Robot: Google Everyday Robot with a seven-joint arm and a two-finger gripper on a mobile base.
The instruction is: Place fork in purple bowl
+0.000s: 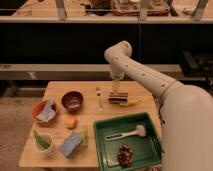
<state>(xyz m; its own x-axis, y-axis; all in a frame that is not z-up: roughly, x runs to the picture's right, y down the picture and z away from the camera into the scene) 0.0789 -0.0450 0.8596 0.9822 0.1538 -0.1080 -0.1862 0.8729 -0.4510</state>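
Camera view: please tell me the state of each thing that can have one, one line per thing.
fork: lying flat, not held.
purple bowl: upright, without the fork.
gripper: raised, near the fork, apart from it.
orange-red bowl: upright, holding a blue-grey cloth.
green tray: flat, holding a brush and grapes.
cup: upright, something green inside.

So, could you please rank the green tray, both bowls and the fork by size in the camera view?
1. green tray
2. orange bowl and purple bowl: too alike to rank
3. fork
The gripper hangs above the table near the fork.
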